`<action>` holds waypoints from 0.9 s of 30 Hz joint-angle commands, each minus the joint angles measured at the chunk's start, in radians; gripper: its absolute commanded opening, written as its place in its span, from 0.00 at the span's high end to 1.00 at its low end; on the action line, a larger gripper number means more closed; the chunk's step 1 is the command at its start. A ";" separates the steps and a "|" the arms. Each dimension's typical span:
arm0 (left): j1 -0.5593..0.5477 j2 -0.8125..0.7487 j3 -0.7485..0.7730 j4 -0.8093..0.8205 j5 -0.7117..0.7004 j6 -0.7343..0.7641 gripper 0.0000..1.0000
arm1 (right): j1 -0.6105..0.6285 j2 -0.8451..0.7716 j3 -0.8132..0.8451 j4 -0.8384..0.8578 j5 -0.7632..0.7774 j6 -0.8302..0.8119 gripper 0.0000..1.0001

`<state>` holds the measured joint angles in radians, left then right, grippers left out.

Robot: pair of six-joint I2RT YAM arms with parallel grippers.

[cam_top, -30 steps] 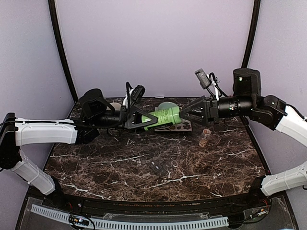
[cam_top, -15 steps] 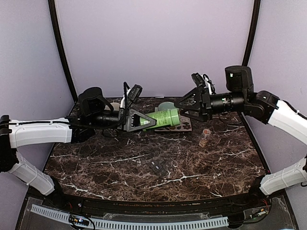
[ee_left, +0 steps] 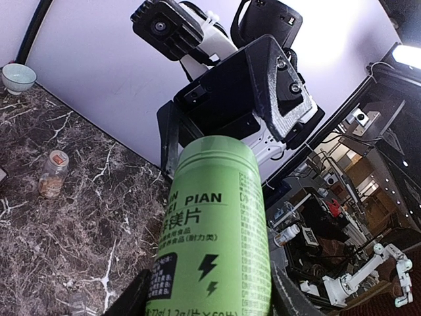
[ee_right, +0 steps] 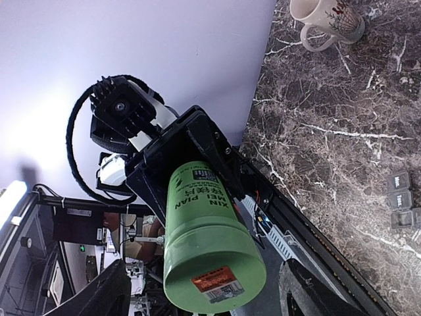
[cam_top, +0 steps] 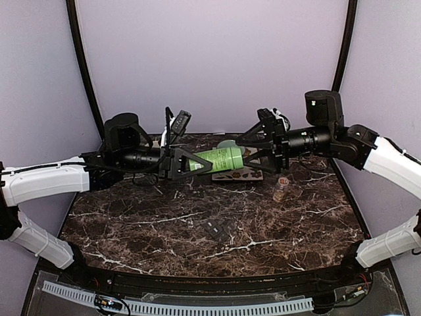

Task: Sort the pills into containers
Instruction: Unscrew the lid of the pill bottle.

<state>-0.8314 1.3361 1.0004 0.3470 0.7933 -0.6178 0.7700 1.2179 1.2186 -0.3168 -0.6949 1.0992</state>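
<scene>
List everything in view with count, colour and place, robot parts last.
bottle: one, green, held level in the air between the arms
vial: one, clear with tan contents, upright on the table, right of centre
pill containers: one strip of three, dark grey, table centre, near side
mug: one, cream, far left of the table
bowl: one, pale green, far edge of the table
tray: one, pale with brown prints, far side, below the bottle
table: one, dark marble, white veins
left end effector: one, black, shut on the bottle
right end effector: one, black, open at the bottle's free end
</scene>
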 commanded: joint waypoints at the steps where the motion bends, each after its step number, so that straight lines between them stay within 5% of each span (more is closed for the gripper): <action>1: 0.002 -0.033 0.048 -0.040 -0.003 0.065 1.00 | 0.005 0.009 -0.001 0.051 -0.039 0.042 0.22; 22: 0.002 -0.001 0.066 -0.023 -0.005 0.064 1.00 | 0.043 0.035 0.012 0.070 -0.074 0.048 0.29; 27: 0.002 0.006 0.066 -0.017 -0.006 0.060 1.00 | 0.044 0.037 0.018 0.080 -0.087 0.046 0.45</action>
<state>-0.8314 1.3407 1.0317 0.2932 0.7883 -0.5613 0.8051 1.2507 1.2186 -0.2920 -0.7509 1.1439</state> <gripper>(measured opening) 0.533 0.620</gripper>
